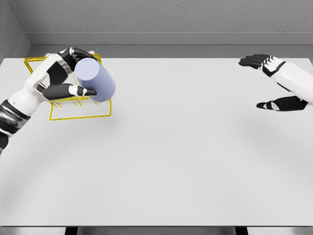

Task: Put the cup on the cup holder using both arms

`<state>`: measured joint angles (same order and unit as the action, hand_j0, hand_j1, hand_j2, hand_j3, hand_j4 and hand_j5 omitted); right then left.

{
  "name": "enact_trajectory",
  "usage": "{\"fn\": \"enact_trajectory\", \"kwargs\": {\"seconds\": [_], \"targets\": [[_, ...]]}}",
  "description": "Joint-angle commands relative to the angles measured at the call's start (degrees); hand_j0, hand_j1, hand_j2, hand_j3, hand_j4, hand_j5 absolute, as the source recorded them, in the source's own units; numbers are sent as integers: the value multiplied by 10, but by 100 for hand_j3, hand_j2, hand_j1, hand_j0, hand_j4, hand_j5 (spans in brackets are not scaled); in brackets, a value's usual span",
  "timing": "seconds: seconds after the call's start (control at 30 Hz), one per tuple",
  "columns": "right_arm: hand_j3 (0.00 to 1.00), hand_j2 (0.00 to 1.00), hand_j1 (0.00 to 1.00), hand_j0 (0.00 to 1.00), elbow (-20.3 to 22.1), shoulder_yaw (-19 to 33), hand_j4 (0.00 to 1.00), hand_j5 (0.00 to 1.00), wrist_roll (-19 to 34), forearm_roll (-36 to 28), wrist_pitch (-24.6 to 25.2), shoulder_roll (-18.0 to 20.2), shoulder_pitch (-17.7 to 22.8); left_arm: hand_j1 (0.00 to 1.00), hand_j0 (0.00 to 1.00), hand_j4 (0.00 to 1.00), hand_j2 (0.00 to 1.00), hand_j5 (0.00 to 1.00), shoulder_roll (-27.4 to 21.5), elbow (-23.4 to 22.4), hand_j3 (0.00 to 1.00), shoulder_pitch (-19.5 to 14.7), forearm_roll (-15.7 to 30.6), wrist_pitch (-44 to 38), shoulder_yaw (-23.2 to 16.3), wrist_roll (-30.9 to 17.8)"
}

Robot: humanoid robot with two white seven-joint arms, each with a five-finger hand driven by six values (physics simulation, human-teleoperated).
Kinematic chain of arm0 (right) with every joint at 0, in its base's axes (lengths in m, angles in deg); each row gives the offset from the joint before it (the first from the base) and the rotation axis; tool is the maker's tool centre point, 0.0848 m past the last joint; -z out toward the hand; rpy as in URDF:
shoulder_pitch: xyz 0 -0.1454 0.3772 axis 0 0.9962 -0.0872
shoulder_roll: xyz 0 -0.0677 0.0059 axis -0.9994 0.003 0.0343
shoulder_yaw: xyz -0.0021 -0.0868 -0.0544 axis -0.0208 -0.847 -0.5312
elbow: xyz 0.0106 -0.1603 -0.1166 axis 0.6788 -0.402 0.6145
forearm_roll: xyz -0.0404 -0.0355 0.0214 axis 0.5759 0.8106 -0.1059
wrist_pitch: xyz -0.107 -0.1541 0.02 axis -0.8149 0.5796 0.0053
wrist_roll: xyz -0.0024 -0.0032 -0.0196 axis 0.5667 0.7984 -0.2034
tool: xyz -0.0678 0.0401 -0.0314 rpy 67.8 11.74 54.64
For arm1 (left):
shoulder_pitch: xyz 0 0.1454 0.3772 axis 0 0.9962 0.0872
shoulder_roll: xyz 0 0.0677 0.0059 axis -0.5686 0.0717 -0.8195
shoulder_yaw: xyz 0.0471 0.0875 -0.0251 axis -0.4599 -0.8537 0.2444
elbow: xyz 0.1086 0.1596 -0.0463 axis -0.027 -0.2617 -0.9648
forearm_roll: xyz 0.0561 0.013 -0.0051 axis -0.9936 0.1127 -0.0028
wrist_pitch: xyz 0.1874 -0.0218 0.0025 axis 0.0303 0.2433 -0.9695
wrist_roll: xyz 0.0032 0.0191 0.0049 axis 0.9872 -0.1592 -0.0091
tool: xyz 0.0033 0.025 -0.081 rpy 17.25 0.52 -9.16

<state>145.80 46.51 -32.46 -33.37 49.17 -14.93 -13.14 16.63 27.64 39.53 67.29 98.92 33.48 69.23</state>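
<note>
Lavender cup (pixel 96 80) sits gripped in the left hand (pixel 63 78), tilted over the yellow wire cup holder (pixel 80 113) directly beneath; the right hand (pixel 276 81) hangs spread, well apart.

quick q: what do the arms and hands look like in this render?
Both arms are glossy white shells with dark joint bands. The left hand and right hand have five fingers each: black fingers, white knuckle plates, dark palms. No cables, sleeves or markings visible.

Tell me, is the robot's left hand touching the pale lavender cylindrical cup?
Touching. The head view shows the left hand wrapped around the pale lavender cup, thumb below and fingers above, over the yellow wire cup holder.
</note>
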Motion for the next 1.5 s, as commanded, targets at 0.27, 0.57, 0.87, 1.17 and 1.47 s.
{"fn": "enact_trajectory", "kwargs": {"seconds": [0.27, 0.57, 0.87, 1.17, 1.47], "targets": [[100, 100, 100, 100, -2, 6, 100, 100, 0, -4, 2, -1, 0, 53, 53, 53, 53, 53, -7, -39, 53, -14, 21, 0, 5, 0], [100, 100, 100, 100, -2, 6, 100, 100, 0, -4, 2, -1, -2, 53, 53, 53, 53, 53, -7, -57, 53, -18, 25, 1, 5, 0], [100, 100, 100, 100, -1, 6, 100, 100, 0, -4, 2, -1, -2, 66, 66, 66, 66, 66, -4, -70, 66, -18, 24, -1, 4, -1], [100, 100, 100, 100, -1, 6, 100, 100, 0, -4, 2, -1, 0, 84, 84, 84, 84, 84, -6, -67, 84, -20, 20, -2, 3, -1], [100, 100, 100, 100, -1, 6, 100, 100, 0, -4, 2, -1, -2, 77, 77, 77, 77, 77, -7, -63, 77, -23, 21, -3, 3, 0]]}}
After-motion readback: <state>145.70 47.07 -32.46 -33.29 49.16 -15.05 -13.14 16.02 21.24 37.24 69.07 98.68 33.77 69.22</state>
